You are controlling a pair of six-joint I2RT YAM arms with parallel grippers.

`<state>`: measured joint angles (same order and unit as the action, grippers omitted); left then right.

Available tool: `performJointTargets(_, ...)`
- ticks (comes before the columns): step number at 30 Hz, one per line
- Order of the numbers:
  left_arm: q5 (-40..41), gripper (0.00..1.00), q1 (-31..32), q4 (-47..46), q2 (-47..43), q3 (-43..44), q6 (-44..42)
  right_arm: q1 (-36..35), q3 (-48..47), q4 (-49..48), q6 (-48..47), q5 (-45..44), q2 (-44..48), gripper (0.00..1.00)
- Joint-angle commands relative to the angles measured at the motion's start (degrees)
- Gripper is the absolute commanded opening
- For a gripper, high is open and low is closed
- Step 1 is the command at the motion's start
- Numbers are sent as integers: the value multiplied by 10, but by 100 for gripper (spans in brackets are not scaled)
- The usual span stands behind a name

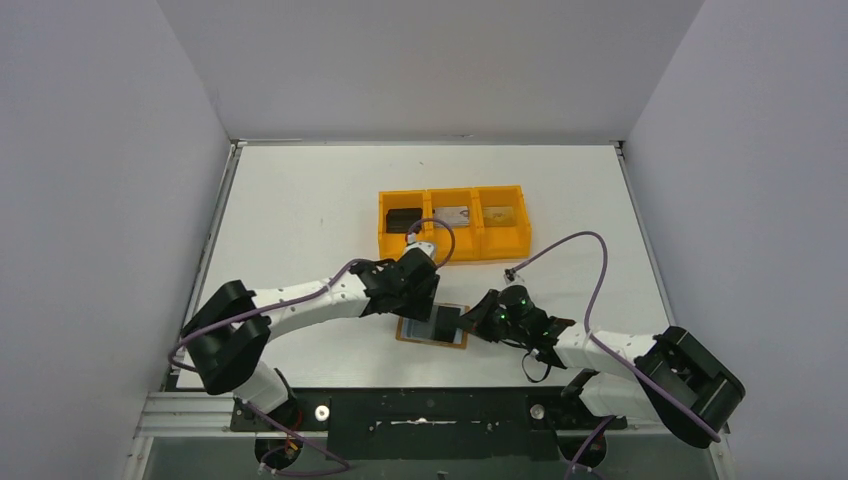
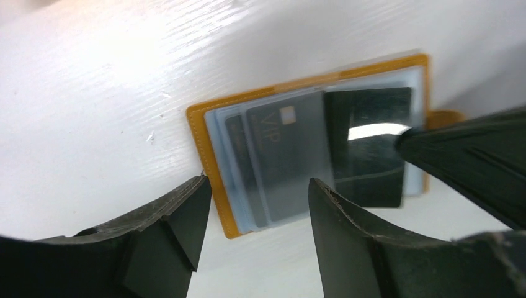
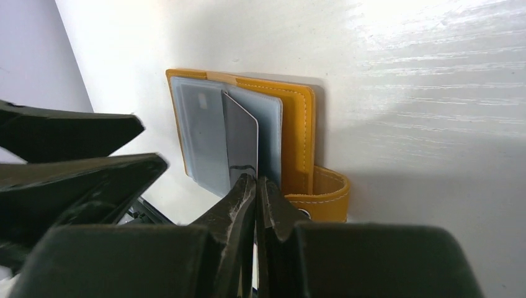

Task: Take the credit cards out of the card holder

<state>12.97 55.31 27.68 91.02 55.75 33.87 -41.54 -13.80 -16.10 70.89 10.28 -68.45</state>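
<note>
The mustard-yellow card holder (image 1: 420,333) lies open on the table near the front; it also shows in the left wrist view (image 2: 203,133) and the right wrist view (image 3: 302,124). Its clear pockets hold a grey "VIP" credit card (image 2: 285,158) and others beneath. My right gripper (image 1: 472,322) (image 3: 255,180) is shut on the edge of a dark credit card (image 3: 240,139) (image 2: 369,146) that sticks partly out of the holder. My left gripper (image 1: 425,297) (image 2: 257,186) is open, its fingers over the holder's left half.
A bright orange three-compartment tray (image 1: 455,243) stands just behind the arms. It holds a dark card (image 1: 403,219), a silvery card (image 1: 455,215) and a tan card (image 1: 498,214). The holder's snap strap (image 3: 325,197) curls beside my right fingers.
</note>
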Motion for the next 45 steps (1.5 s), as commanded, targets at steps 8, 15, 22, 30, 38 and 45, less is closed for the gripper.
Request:
performJointTargets(8, -301, 52, -79, -275, -62, -99, 62, 3, -16, 0, -17, -15, 10, 0)
performJointTargets(15, -338, 50, -81, -306, -11, -111, 100, 4, -18, -15, -15, -10, -3, 0)
performJointTargets(22, -314, 47, -82, -293, 11, -122, 99, 4, -15, -41, -6, -1, -17, 0)
performJointTargets(30, -285, 41, -77, -284, 35, -151, 100, 4, -6, -79, 10, 7, -30, 3)
performJointTargets(38, -282, 34, -71, -287, 43, -156, 101, 2, -5, -124, 24, 22, -64, 11)
performJointTargets(45, -279, 31, -71, -287, 38, -159, 102, 3, -5, -125, 23, 23, -57, 10)
